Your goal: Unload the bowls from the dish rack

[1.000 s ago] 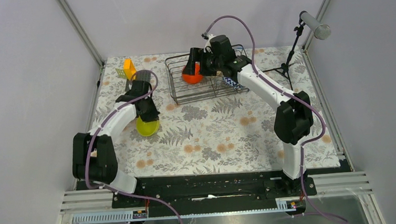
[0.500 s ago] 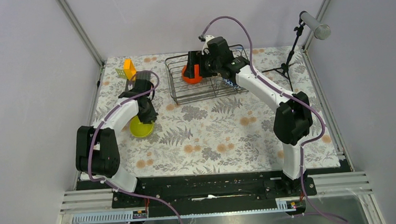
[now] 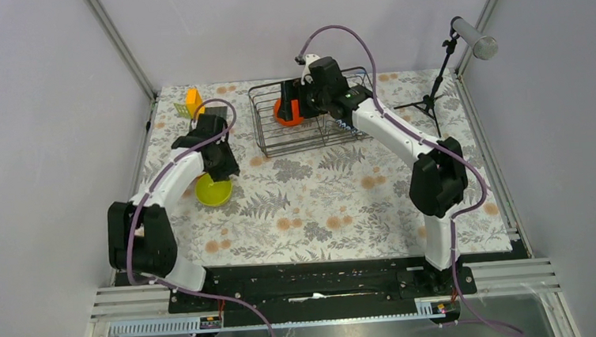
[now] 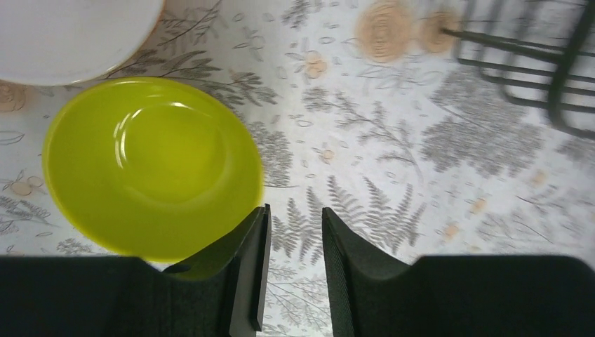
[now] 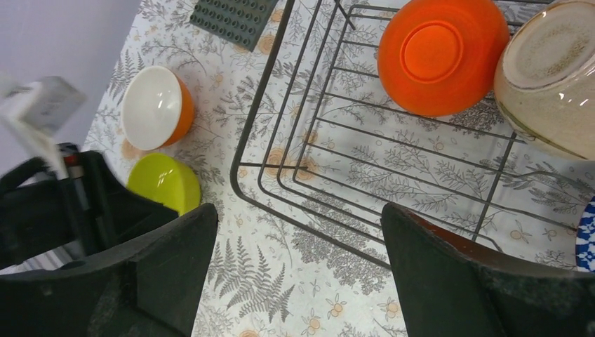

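Over dish rack (image 3: pixel 308 136), right arm (image 3: pixel 391 134) outstretched, right fingers (image 5: pixel 161 281) spread, left fingers (image 4: pixel 242 281) narrowly parted

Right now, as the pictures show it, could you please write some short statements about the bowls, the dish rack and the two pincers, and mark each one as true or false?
1. The yellow-green bowl stands open side up on the tablecloth, outside the dish rack. True.
2. The left pincer grips the yellow-green bowl. False: only tablecloth shows between its fingers, and the bowl sits beside it.
3. The right pincer is wide open and holds nothing. True.
4. The dish rack holds no bowls. False: an orange bowl and a cream bowl rest inside it, their bases showing.
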Tool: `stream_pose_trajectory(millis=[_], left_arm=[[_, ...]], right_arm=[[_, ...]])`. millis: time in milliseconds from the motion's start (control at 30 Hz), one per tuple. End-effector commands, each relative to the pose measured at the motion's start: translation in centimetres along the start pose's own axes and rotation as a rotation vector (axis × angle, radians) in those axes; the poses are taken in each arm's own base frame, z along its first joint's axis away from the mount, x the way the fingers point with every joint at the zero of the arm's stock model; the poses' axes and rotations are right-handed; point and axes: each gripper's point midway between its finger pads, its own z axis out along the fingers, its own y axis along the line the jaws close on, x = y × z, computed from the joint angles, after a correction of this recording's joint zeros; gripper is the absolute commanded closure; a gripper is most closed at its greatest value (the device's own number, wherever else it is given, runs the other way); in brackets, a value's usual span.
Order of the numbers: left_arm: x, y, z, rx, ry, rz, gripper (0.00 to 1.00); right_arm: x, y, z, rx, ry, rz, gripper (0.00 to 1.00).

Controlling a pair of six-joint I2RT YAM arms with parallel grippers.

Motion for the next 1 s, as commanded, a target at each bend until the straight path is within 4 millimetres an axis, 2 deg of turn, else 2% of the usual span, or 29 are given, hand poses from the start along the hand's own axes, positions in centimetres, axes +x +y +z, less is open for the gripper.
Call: stream_pose_trajectory(millis=[0,233,400,600,800,967], left_arm=[[-3.2,-4.0,-4.8,0.229,-0.145,0.035,0.62],[-5.2,-7.5,-9.0,0.46,-0.3,0.033,0.55],[-6.0,-8.5,-10.4,0.526,-0.346,0.031,0.49],[-6.2,-8.7,-11.4,0.551,-0.378,0.043,0.44],[-5.2,-8.0,-11.2,0.543,-0.375,0.054,0.43],[-4.5,-7.5,-11.1,0.539,-0.374,0.062,0.43]], right_arm=[[-1.4,0.3,0.5,0.031,-0.04,-0.081,0.06],[-2.6,-2.2,3.6,0.138,-0.073,-0.143,0.07],[-3.9,-3.5,6.1,0.192,-0.108,-0.188,0.07],[-4.1,-5.0,8.7,0.239,-0.139,-0.198,0.09],[-3.7,-7.1,11.2,0.298,-0.158,-0.245,0.1],[-4.2,-8.2,12.7,0.337,-0.199,-0.268,0.11]])
